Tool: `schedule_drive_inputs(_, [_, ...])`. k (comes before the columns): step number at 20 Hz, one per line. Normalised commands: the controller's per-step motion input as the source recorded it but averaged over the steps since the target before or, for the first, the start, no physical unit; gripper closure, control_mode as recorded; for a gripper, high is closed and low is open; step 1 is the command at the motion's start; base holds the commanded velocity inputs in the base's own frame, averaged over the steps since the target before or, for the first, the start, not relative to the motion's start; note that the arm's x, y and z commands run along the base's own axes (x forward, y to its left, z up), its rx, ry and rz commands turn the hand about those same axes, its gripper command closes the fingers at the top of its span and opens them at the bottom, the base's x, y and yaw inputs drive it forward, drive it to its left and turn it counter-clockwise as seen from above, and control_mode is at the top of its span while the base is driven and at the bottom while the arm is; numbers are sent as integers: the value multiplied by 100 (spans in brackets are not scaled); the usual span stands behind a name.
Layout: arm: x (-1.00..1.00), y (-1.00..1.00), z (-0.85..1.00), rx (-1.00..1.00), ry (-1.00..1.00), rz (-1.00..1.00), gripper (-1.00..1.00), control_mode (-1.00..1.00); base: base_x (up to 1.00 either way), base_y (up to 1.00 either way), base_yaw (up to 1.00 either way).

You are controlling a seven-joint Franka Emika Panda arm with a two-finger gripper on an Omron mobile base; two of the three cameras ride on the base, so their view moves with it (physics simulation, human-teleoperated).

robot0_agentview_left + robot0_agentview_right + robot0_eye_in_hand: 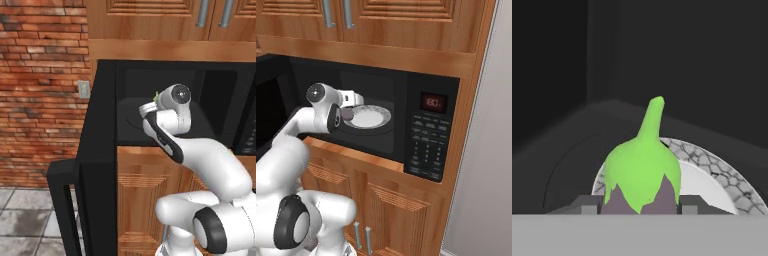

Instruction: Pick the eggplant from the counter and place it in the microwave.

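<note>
Green stem cap first: your hand view has the eggplant dead centre, cap pointing toward 12 o'clock, purple body pinched between the two dark fingertips at the bottom. The gripper is clenched on it. Behind it, from about 1 to 4 o'clock, you see the round white plate with its patterned rim, sitting on the dark floor of the microwave.

From your right base view, the gripper reaches into the open microwave, the eggplant at the plate's 9 o'clock edge. Whether it touches the plate, you cannot tell. The button panel sits at 3 o'clock. In the left base view the door hangs open at 9 o'clock.
</note>
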Motion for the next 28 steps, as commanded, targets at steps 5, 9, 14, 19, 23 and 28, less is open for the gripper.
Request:
schedule_drive_inputs(5, [42,-2,-22,0,-1,-1,100,-100,0,0,0])
schedule_drive_inputs(9, [49,-21,-4,0,0,-1,100,-100,0,0,0])
schedule_drive_inputs(14, [9,-6,-35,2,0,0,100,-100,0,0,0])
schedule_drive_inputs(19, [26,-10,-27,6,0,0,100,-100,0,0,0])
schedule_drive_inputs(23, [33,-24,-17,6,0,0,100,-100,0,0,0])
schedule_drive_inputs(28, [27,-35,-9,4,0,0,100,-100,0,0,0])
